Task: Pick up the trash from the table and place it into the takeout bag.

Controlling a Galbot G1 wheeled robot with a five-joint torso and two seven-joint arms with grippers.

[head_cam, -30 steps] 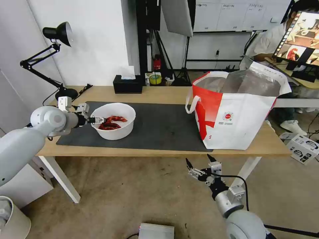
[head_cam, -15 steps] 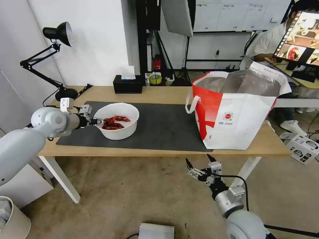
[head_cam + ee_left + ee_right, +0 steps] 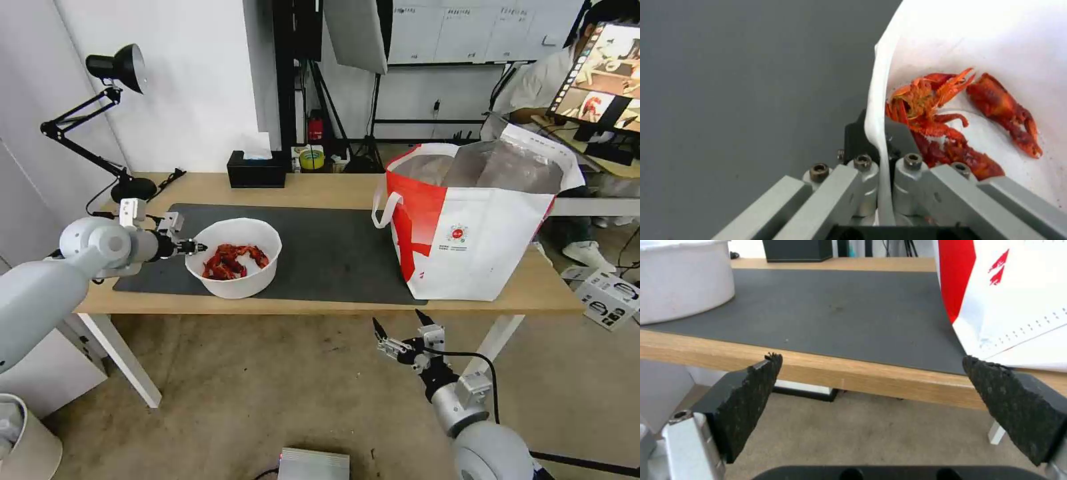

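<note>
From the head view, our left gripper [image 3: 193,247] pinches the left rim of the white bowl [image 3: 235,267] on the mat, the takeout bag [image 3: 473,227] well beyond it. At the left wrist, our fingers [image 3: 862,140] clamp the thin, flexing wall, shells [image 3: 951,133] loose just past them, so it may tip. At the right wrist, our right gripper [image 3: 871,373] gapes wide, empty, below the table [image 3: 862,373] edge.

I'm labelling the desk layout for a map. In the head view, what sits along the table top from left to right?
Black desk lamp base → left gripper pinching the rim of the white round bowl of red crayfish shells → large white-and-red takeout bag with foil lining.
</note>
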